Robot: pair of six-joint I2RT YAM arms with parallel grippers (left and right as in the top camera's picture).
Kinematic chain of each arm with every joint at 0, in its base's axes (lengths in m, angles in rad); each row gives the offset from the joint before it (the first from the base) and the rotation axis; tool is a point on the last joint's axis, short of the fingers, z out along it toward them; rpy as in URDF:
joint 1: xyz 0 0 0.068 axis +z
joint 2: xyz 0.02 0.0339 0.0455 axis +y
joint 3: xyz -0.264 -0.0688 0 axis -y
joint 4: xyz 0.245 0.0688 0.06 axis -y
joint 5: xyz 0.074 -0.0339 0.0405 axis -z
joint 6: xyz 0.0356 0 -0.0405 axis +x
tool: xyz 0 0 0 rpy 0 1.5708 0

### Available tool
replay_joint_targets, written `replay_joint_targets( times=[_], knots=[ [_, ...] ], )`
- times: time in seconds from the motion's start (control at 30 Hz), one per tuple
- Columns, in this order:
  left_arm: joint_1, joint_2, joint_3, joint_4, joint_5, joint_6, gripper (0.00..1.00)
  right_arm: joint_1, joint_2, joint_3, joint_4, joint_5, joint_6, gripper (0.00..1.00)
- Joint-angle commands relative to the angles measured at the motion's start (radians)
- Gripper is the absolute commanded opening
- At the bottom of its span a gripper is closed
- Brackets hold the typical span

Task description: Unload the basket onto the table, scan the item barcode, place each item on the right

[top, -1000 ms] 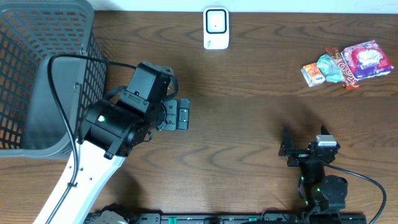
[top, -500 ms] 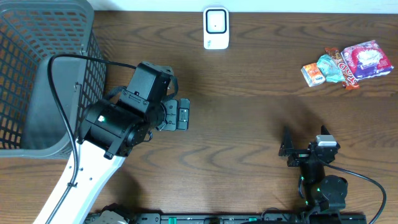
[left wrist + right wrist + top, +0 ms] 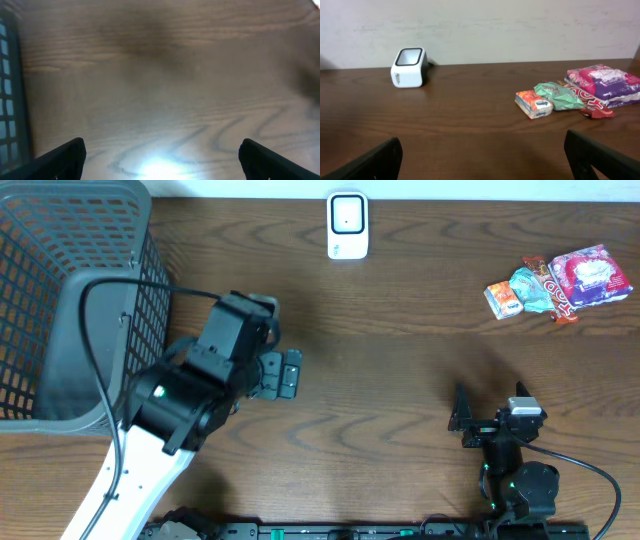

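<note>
The items lie in a cluster at the far right: an orange box (image 3: pixel 503 299) (image 3: pixel 534 104), a teal packet (image 3: pixel 530 288) (image 3: pixel 559 96), a red bar (image 3: pixel 556 298) and a pink-and-purple packet (image 3: pixel 591 276) (image 3: pixel 605 82). A white scanner (image 3: pixel 347 225) (image 3: pixel 409 67) stands at the back centre. My left gripper (image 3: pixel 280 373) (image 3: pixel 161 161) hangs open over bare wood left of centre, nothing between its fingers. My right gripper (image 3: pixel 489 412) (image 3: pixel 482 161) is open near the front right, facing the scanner and the items from a distance.
A large grey mesh basket (image 3: pixel 60 300) fills the left side; its edge (image 3: pixel 7 100) shows in the left wrist view. The left arm's cable loops over the basket's rim. Dark wooden tabletop (image 3: pixel 400 350) lies between the two grippers.
The left arm has swung slightly, carrying its open gripper a little left and toward the front. The right arm and the items have not moved.
</note>
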Motion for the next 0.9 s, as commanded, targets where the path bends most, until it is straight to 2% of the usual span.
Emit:
replay_joint_targets(
  times=[0.0,0.17,0.43,0.87],
  knots=[
    [0.049,-0.091,-0.093,0.034,-0.007,0.04,0.98,0.006,-0.009,-0.006,0.002,-0.002,-0.008,0.99],
    [0.134,-0.255,-0.296,0.132,0.039,0.045,0.98,0.006,-0.009,-0.006,0.002,-0.002,-0.008,0.99],
    [0.202,-0.614,-0.624,0.436,0.041,0.047,0.98,0.006,-0.009,-0.006,0.002,-0.002,-0.008,0.99],
    [0.265,-0.911,-0.901,0.628,0.077,0.047,0.98,0.006,-0.009,-0.006,0.002,-0.002,-0.008,0.99]
  ],
)
